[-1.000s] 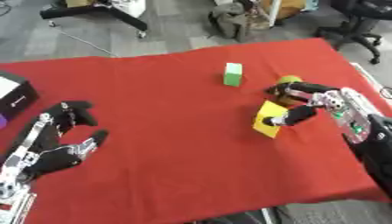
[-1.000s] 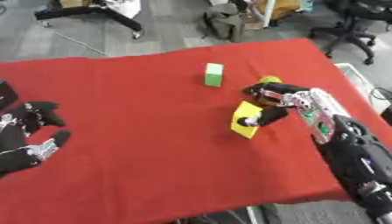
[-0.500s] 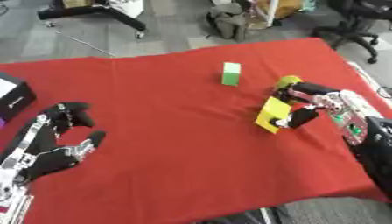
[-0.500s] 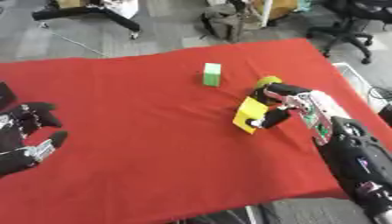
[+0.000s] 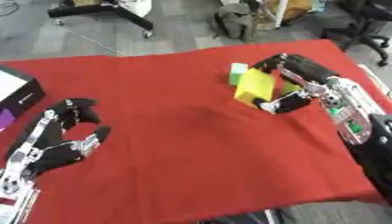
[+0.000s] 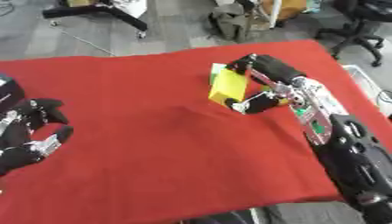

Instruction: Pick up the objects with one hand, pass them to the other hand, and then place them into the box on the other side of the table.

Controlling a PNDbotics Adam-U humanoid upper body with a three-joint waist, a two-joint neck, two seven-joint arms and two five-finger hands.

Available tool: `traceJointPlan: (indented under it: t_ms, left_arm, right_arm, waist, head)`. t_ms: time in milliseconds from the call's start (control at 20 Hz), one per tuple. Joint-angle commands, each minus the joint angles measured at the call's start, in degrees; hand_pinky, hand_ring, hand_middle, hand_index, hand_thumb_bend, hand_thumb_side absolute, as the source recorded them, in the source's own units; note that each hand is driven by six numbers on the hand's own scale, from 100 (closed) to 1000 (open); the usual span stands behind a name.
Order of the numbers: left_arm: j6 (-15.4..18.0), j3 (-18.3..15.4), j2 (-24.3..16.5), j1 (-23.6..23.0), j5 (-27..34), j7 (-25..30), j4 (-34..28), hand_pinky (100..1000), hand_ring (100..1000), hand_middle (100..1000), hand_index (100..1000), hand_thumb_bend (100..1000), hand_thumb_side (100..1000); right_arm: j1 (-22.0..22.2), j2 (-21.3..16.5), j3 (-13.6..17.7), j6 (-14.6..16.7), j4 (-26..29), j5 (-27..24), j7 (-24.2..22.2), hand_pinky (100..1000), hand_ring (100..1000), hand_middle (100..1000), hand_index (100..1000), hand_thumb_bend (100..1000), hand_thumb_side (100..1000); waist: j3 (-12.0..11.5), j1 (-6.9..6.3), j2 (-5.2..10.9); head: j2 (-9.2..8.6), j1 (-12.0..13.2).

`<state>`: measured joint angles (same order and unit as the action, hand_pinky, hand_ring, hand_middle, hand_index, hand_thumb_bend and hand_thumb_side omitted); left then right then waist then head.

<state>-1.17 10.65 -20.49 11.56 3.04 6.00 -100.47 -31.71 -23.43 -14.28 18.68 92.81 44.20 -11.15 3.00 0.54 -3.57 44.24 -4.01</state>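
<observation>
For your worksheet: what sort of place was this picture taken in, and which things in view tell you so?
Probably a robotics lab or office workspace. Black office chairs on wheels stand on a grey floor beyond a table with a red cloth, where a robot's right hand holds a yellow block.

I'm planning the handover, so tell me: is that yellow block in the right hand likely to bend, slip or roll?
The yellow block looks rigid: its flat faces and straight edges keep shape in the right hand. Probably light, since it hangs tilted between thumb and fingers alone. Flat sides make rolling unlikely; slipping is possible if the faces are smooth.
</observation>
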Motion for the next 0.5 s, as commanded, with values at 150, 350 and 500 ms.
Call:
traceJointPlan:
  t_ms: [150, 350, 500]
  left_arm:
    - [-1.07, 1.22, -2.99, 2.84, 2.07, 1.07, -0.97, 776, 596, 525, 746, 557, 373]
    - [-2.14, 3.61, -4.46, 5.10, 4.46, 3.09, -1.45, 776, 597, 527, 750, 635, 450]
    - [-2.83, 5.98, -5.80, 6.74, 6.58, 5.22, -2.25, 776, 597, 529, 752, 692, 482]
  right_arm:
    - [-3.65, 6.26, -5.90, 5.06, 11.77, -3.31, 2.09, 794, 665, 542, 783, 304, 241]
    - [-6.26, 10.24, -10.30, 9.26, 12.79, -3.52, 3.81, 790, 664, 545, 790, 305, 227]
    - [-7.41, 11.96, -11.92, 11.17, 12.51, -2.88, 4.46, 788, 664, 549, 795, 303, 223]
  waist:
    - [-0.54, -0.38, 0.91]
    - [-1.18, -0.57, 0.85]
    - [-1.55, -0.68, 0.74]
  head:
    - [-0.12, 1.18]
    - [-0.12, 0.55]
    - [-0.12, 0.21]
